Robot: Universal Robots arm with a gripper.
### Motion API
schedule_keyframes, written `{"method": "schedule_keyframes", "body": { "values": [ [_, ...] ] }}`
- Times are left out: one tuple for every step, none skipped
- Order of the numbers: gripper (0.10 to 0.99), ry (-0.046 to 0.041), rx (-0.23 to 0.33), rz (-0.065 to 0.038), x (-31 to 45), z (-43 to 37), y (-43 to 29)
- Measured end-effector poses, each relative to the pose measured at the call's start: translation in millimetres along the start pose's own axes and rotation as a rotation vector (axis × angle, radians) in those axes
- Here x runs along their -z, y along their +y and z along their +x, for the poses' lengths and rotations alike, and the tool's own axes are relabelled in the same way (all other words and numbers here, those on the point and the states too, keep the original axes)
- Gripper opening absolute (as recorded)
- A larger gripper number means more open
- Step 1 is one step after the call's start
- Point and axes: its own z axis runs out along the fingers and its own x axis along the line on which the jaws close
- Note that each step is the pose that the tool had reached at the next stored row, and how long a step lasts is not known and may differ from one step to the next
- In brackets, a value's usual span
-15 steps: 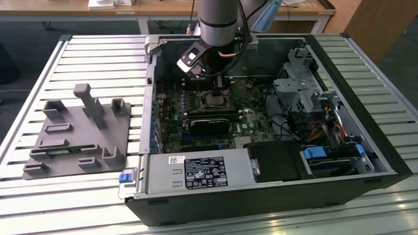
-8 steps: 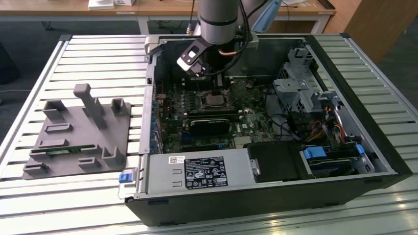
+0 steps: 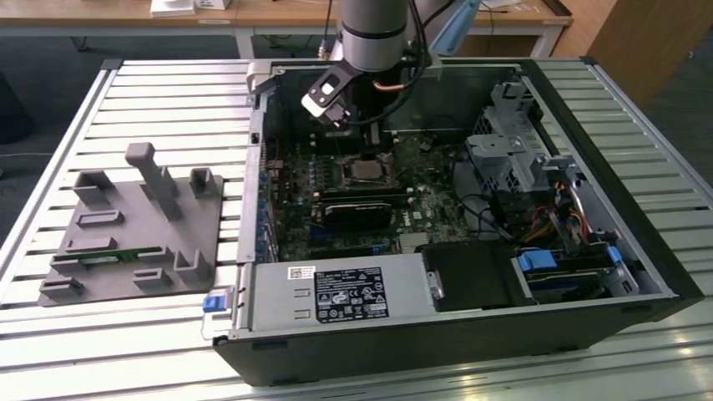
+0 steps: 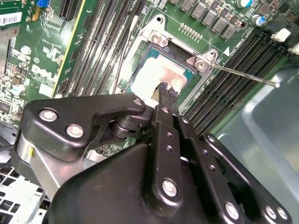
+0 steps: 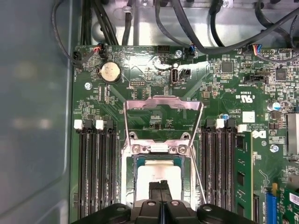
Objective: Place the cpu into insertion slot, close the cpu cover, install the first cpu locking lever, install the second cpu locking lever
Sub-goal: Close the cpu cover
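Note:
The cpu (image 5: 159, 173), a pale square chip, lies in the insertion slot (image 5: 127, 179), whose silvery rim is set in the green board. In both wrist views my gripper (image 5: 160, 185) is shut, its two black fingertips (image 4: 164, 89) pressed together right over the cpu (image 4: 154, 74), with nothing between them. The cpu cover (image 5: 163, 102) is open, a thin silvery frame swung away from the slot. A thin locking lever (image 4: 243, 74) juts out free from one corner of the slot. In the exterior view the gripper (image 3: 371, 142) hangs just above the slot (image 3: 366, 171) inside the open computer case.
Long black memory slots (image 5: 96, 172) flank the socket on both sides. A black module (image 3: 356, 209), a power supply (image 3: 323, 296) and a drive cage (image 3: 513, 146) fill the case. A grey fixture tray (image 3: 134, 225) lies at the exterior view's left.

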Motion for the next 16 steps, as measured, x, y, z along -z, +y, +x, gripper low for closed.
{"method": "schedule_keyframes", "body": {
  "values": [
    [0.106,0.0,0.0,0.001,1.2,0.0,0.1],
    [0.106,0.0,0.0,0.001,2.6,0.0,0.2],
    [0.106,0.0,0.0,0.002,4.4,0.0,0.3],
    [0.106,-0.0001,0.0,0.003,6.4,0.0,0.4],
    [0.106,-0.0001,0.0,0.004,8.6,0.0,0.6],
    [0.106,0.0,0.0,0.004,10.4,0.0,0.7],
    [0.106,-0.0002,0.0,0.005,12.7,0.0,0.9],
    [0.106,-0.0002,0.0,0.006,14.7,0.0,1.0],
    [0.106,-0.0001,0.0,0.007,16.3,0.0,1.1],
    [0.106,0.0001,0.0,0.007,18.2,0.0,1.2],
    [0.106,0.0002,0.0,0.008,20.5,0.0,1.3],
    [0.106,0.0005,0.0,0.008,23.0,0.0,1.4],
    [0.106,0.0022,0.0,0.008,29.9,0.0,1.7],
    [0.106,0.0034,0.0,0.008,33.6,0.0,1.9],
    [0.106,0.0041,0.0,0.008,37.4,0.0,2.1],
    [0.106,0.0061,0.0,0.009,40.8,0.0,2.3]
  ]
}}
